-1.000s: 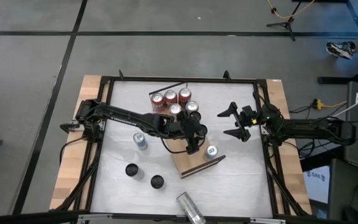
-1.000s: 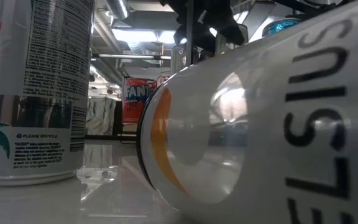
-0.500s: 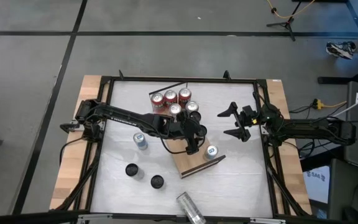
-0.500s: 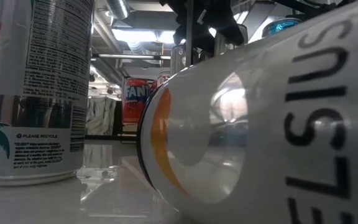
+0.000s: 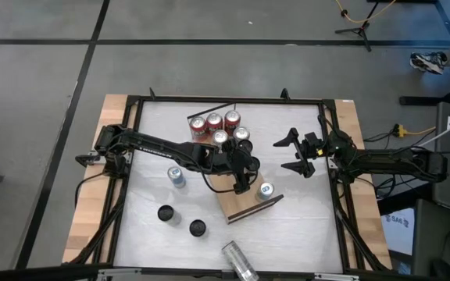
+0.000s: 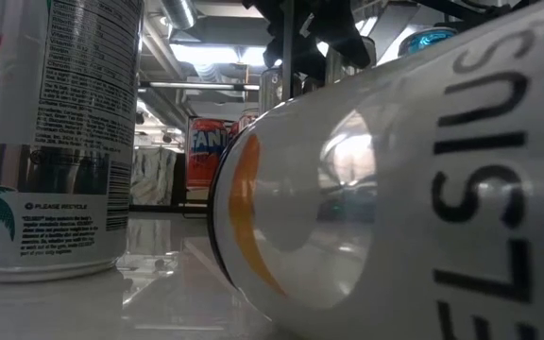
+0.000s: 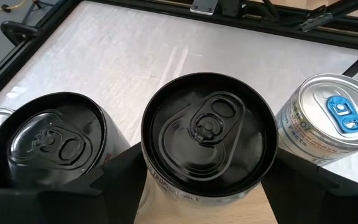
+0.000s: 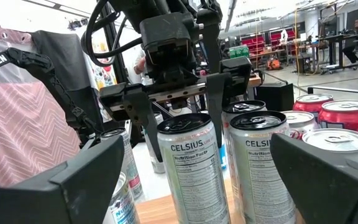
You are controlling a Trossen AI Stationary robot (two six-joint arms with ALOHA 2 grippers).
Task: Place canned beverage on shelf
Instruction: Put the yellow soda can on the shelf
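The shelf (image 5: 246,208) is a light-brown board lying slantwise on the white table. A black-topped Celsius can (image 7: 207,140) stands upright on it, bottom on the wood. My left gripper (image 5: 241,184) is open, one finger (image 8: 143,121) on each side of this can (image 8: 188,163), with a narrow gap showing. Beside it stand another black-topped can (image 7: 45,146) and a silver can with a blue tab (image 7: 331,124). My right gripper (image 5: 295,154) waits open above the table's right part, holding nothing.
Red cans (image 5: 214,122) and silver ones (image 5: 241,134) crowd the shelf's far end. On the table stand a silver can (image 5: 176,176) and two black-topped cans (image 5: 166,213) (image 5: 198,228). A Celsius can (image 5: 239,261) lies on its side at the near edge, filling the low view.
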